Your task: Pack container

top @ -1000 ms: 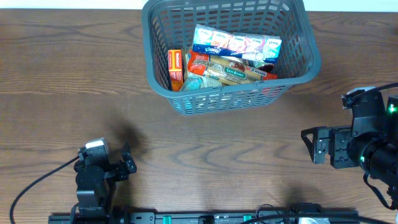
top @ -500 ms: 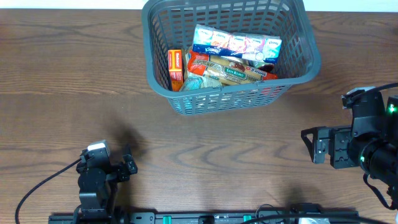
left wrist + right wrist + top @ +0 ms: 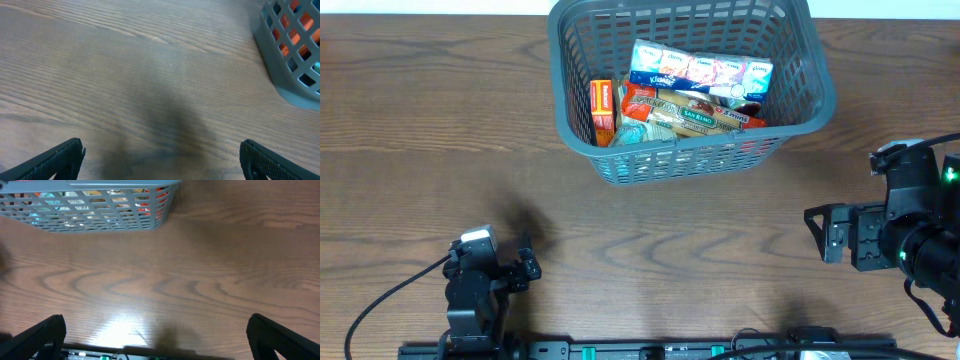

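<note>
The dark grey lattice-sided container [image 3: 579, 142] stands at the back middle of the wooden table. It holds a pack of Kleenex tissue boxes [image 3: 700, 70], a San Remo pasta packet [image 3: 690, 115] and an orange box [image 3: 603, 110]. Its corner shows in the left wrist view [image 3: 295, 75] and its front wall in the right wrist view [image 3: 90, 212]. My left gripper [image 3: 525, 265] is open and empty at the front left, with its fingers wide apart [image 3: 160, 160]. My right gripper [image 3: 817, 232] is open and empty at the front right, also wide apart [image 3: 155, 340].
Bare wooden table top [image 3: 670, 230] lies between the container and both grippers. A black rail with green lights [image 3: 650, 350] runs along the front edge. A black cable [image 3: 380, 300] trails from the left arm.
The left arm has drawn back slightly toward the front edge between the earliest frame and now. The right arm and the container's contents have not moved.
</note>
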`<action>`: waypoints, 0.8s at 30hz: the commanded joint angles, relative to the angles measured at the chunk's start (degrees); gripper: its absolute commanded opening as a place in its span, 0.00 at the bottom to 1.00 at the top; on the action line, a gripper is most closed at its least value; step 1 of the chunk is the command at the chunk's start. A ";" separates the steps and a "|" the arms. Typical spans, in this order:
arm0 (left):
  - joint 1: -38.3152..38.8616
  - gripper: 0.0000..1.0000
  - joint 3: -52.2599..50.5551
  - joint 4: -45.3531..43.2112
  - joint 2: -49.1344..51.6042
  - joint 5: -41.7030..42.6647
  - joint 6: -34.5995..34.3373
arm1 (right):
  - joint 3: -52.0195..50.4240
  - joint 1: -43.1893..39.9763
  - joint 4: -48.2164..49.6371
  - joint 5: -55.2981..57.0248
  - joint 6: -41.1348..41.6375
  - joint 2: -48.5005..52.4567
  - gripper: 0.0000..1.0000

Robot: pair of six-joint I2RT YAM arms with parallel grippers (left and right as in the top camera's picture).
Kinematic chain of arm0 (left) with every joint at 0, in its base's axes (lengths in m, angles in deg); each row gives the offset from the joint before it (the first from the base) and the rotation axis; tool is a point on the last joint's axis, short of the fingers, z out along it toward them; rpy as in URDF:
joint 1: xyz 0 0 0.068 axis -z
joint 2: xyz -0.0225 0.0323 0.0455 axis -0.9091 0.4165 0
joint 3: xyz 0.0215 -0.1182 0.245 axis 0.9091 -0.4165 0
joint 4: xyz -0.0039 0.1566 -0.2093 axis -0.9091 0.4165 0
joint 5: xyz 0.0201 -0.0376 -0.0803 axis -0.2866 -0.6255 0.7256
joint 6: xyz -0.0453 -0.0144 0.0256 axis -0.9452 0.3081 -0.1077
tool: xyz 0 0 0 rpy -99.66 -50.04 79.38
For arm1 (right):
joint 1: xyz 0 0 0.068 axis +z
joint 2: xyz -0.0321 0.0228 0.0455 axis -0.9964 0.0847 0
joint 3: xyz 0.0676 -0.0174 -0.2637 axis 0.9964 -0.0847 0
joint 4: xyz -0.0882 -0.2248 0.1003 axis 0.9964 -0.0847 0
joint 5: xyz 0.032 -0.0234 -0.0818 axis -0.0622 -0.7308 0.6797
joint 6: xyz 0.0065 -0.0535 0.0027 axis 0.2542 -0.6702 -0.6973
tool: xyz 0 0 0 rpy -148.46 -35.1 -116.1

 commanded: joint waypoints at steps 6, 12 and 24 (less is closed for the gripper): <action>-0.28 0.99 -0.74 -0.31 -0.35 -0.04 0.98 | 0.17 -0.20 -0.13 0.04 0.50 -0.26 0.99; -0.28 0.99 -0.74 -0.31 -0.35 -0.04 0.98 | 0.17 -0.20 -0.13 0.04 0.52 -0.26 0.99; -0.28 0.99 -0.74 -0.31 -0.35 -0.04 0.98 | 0.09 0.90 2.64 1.66 -1.88 -1.29 0.99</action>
